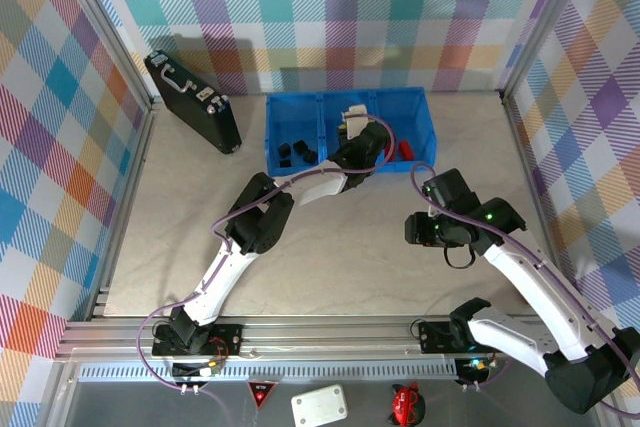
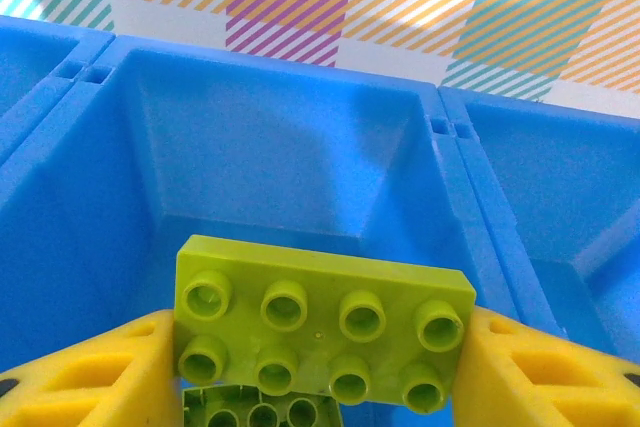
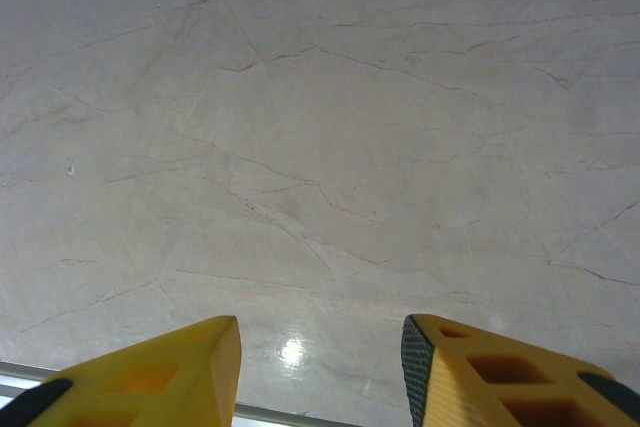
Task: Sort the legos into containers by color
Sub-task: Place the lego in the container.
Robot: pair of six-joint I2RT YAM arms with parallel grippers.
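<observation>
The blue tray (image 1: 294,98) stands at the back of the table, its three compartments in a row. Black legos (image 1: 296,152) lie in the left compartment and a red lego (image 1: 407,149) in the right one. My left gripper (image 1: 352,130) reaches into the middle compartment (image 2: 270,147), shut on a lime green eight-stud lego (image 2: 322,323) held by its two ends. Another lime green lego (image 2: 265,410) shows just under it. My right gripper (image 3: 320,367) hangs open over bare table, nothing between its fingers; in the top view the right gripper (image 1: 415,229) sits right of centre.
A black case with silver latches (image 1: 192,100) lies at the back left beside the tray. Plaid walls close in the table on three sides. A metal rail (image 1: 330,332) runs along the near edge by the arm bases.
</observation>
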